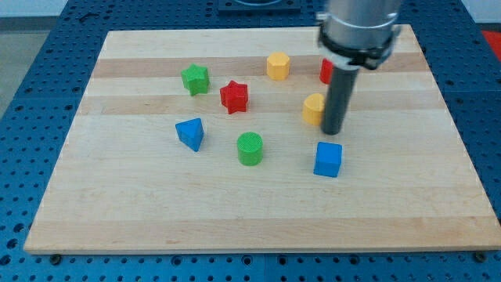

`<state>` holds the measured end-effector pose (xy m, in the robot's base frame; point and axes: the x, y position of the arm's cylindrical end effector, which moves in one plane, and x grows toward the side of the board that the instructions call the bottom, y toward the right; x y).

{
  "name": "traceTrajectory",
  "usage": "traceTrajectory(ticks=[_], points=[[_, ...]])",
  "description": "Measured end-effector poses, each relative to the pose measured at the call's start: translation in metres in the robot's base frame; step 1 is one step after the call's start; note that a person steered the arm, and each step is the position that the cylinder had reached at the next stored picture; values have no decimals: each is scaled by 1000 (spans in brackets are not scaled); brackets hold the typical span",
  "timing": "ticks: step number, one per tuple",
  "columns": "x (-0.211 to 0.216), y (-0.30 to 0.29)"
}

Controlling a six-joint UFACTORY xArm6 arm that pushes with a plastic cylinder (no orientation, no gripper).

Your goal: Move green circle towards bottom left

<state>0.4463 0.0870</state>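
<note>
The green circle (250, 148) is a short green cylinder on the wooden board (156, 219), a little left of the middle. My tip (333, 130) is the lower end of the dark rod, to the right of the green circle and apart from it. The tip stands just above the blue cube (328, 159) and right beside a yellow block (314, 109), partly hidden behind the rod.
A blue triangle (190, 133) lies left of the green circle. A red star (233, 95) and a green star (196, 79) lie above it. A yellow hexagon (277, 66) is near the top. A red block (325, 71) is mostly hidden by the arm.
</note>
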Motion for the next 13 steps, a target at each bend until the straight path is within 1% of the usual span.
traceTrajectory(ticks=[2, 3, 4, 6, 7, 8, 9, 10, 11, 13], points=[[23, -87], [26, -119], [41, -142], [96, -145], [111, -160], [111, -179], [131, -190], [133, -217], [123, -233], [106, -236]])
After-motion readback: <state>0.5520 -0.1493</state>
